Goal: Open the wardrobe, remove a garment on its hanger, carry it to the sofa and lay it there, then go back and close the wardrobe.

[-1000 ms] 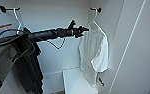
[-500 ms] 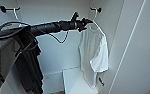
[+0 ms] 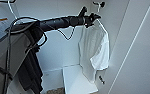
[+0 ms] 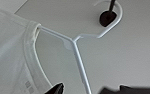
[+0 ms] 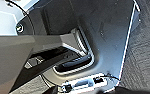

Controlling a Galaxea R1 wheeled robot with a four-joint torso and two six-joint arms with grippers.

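The wardrobe [image 3: 57,51] stands open, showing its white inside. The garment [image 3: 94,52], a white T-shirt, hangs at the right on its white hanger [image 3: 98,7]. The hanger hooks over a black peg [image 4: 107,17]. My left arm reaches in from the left, and my left gripper [image 3: 91,19] is at the hanger's neck, just above the shirt's collar. In the left wrist view the left gripper [image 4: 88,90] is open. One dark fingertip [image 4: 57,88] lies on each side of the hanger's sloping arm [image 4: 78,57]. The garment's collar [image 4: 31,37] sits beside it.
A black shirt [image 3: 31,72] hangs at the left of the wardrobe on its own hanger [image 3: 9,8]. A white shelf block [image 3: 76,80] sits low inside. The open door [image 3: 138,57] stands at the right. The right wrist view shows my base [image 5: 96,30] and grey carpet [image 5: 146,57].
My left arm has risen a little and closed in on the hanger's neck. The white T-shirt hangs where it was.
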